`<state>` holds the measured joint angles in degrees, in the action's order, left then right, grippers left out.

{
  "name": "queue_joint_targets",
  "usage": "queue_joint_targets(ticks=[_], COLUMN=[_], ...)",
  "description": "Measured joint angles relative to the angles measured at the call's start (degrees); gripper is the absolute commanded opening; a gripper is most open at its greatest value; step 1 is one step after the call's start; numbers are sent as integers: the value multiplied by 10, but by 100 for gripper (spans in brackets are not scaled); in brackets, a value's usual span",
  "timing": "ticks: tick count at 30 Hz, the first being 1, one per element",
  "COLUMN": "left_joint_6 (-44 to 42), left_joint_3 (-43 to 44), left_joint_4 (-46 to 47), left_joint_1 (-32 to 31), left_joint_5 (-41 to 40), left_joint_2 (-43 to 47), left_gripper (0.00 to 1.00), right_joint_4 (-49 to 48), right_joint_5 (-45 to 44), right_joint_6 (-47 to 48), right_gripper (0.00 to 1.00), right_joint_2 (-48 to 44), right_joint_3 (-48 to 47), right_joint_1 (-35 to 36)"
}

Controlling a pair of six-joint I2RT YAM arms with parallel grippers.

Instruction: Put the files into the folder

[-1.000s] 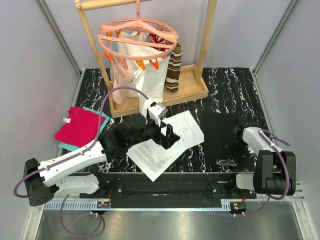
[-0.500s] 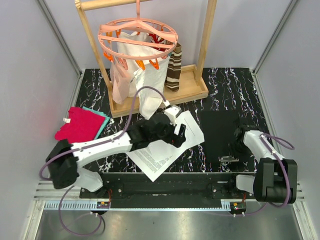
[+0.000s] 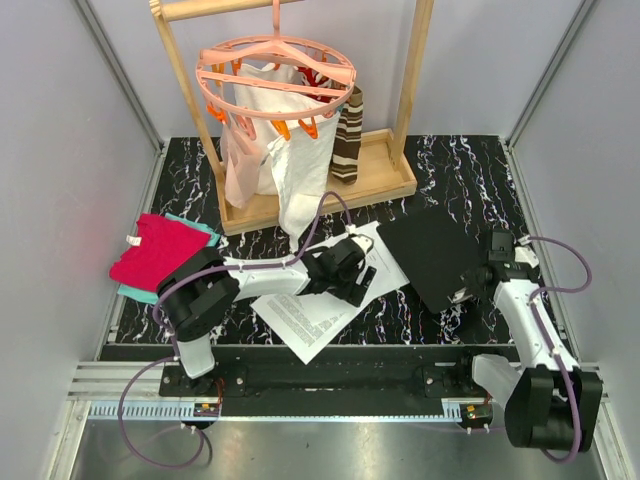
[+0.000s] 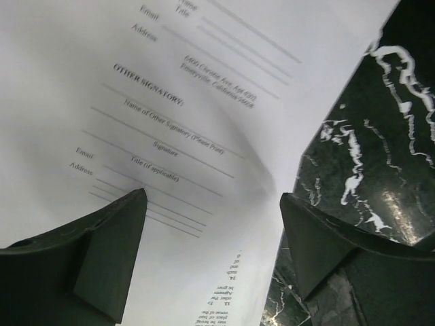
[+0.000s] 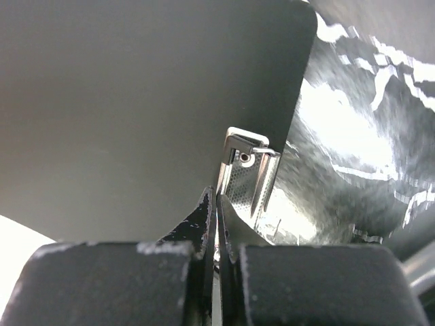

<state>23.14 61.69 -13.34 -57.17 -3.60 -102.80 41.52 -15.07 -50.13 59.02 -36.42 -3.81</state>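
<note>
The two arms look like twins. The left white-shelled arm with chunky black joints (image 3: 262, 279) and the right white-and-black arm (image 3: 522, 312) each trail a thin purple-grey cable (image 3: 586, 275). Up close, the left gripper (image 4: 212, 200) has smooth, matte, dark wedge-shaped fingers (image 4: 109, 251). The right gripper (image 5: 216, 217) is blockier and black, with pale scuffed flecks along its edges.

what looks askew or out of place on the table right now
The files lie fanned and crooked, with the sheets not squared and one jutting out from under the others. The folder sits rotated, its edge pinched by the shut fingers of the right gripper. Nothing looks spilled or torn.
</note>
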Motion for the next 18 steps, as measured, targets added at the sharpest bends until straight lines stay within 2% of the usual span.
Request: queue_joint_targets(ticks=[5,10,18], left_joint_6=[39,80,102], left_joint_3=[-34,-115,-193], left_joint_4=[46,118,108], left_joint_1=[19,54,78], left_joint_5=[5,14,-5], left_joint_2=[10,60,138], left_gripper=[84,84,85], right_joint_4=[-36,-45,12], right_joint_5=[25,71,82], right_joint_6=[88,166,208], right_gripper=[0,0,0], right_joint_2=[-42,-20,23], right_joint_3=[-2,-36,-142], right_joint_1=[0,5,116])
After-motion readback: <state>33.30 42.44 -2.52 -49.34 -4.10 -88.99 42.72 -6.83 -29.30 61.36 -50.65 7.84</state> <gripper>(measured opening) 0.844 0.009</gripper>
